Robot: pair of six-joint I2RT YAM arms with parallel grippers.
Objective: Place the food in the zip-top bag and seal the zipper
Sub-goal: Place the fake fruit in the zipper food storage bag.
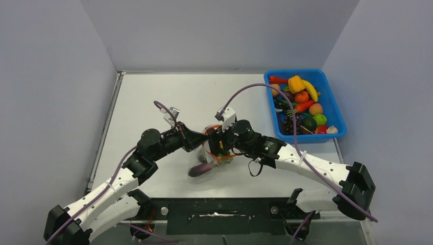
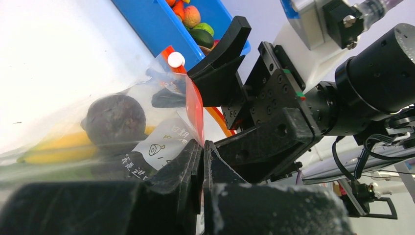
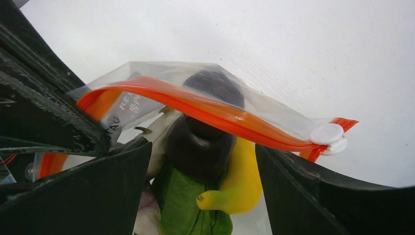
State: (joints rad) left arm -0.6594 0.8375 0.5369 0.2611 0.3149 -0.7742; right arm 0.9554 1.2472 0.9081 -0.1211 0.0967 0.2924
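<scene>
Mid-table, both arms meet at the clear, crinkly plastic zip-top bag [image 1: 220, 155]. The left gripper [image 2: 202, 147] is clamped tight, jaws pressed together on the bag's mouth at one side, partway along the thin orange-red zipper [image 2: 195, 105] strip. The right gripper [image 3: 201, 149] stands wide, both black fingers inside the bag's open mouth and nothing in its grasp (whether the far finger brushes the plastic, cannot tell). The zipper arcs across between those 2 fingers, its small round white slider [image 3: 328, 134] at the end away from the left gripper's pinch. The strip is not pressed shut along its whole run.

Food inside the bag: a dark purple toy aubergine [image 3: 215, 88], a yellow plastic banana [image 3: 240, 181] and a green plastic piece [image 3: 183, 210] below them. The bag's belly sags toward the white table [image 1: 153, 102]. Well off at the far right, the blue plastic bin [image 1: 337, 109] holds a heap of coloured toy fruits and vegetables [image 1: 301, 97].
</scene>
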